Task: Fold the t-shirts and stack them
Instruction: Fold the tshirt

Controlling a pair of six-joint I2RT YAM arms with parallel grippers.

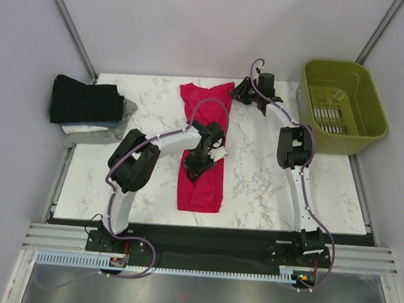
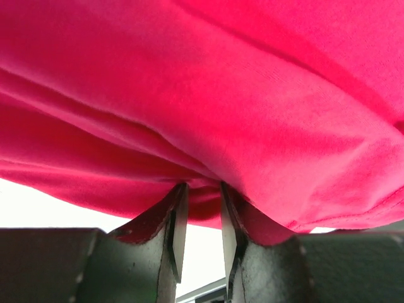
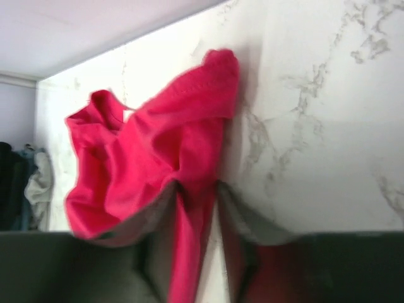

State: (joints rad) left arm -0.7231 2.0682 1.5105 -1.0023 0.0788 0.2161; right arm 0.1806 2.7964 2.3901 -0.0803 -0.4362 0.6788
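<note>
Left gripper (image 2: 202,189) first: from my seat its wrist cam showed the two fingers (image 2: 178,218) close together with a thick fold of the pink shirt (image 2: 221,95) bunched right at the tips, so I read that as pinching the cloth. A sliver of white table showed under the hanging fabric. In the overhead view that arm was reaching in over the middle of the shirt, where the strip looked narrowest.

Right gripper (image 3: 197,186) was out at the far end of the shirt, by its right corner. A strip of pink ran down between its fingers, but the shot was blurry and I honestly couldn't tell if it was clamping the cloth or just straddling it. Past the tips the far end of the shirt sat crumpled on the marble.

The shirt itself lay as a long narrow band down the middle of the table (image 1: 268,191), wider at the far edge.

Off at the far left corner was the folded pile: black shirt (image 1: 84,100) on top, a white shirt (image 1: 86,127) peeking out under it, a grey shirt (image 1: 127,109) below. The olive basket (image 1: 372,101) sat at the far right corner, well apart from everything
</note>
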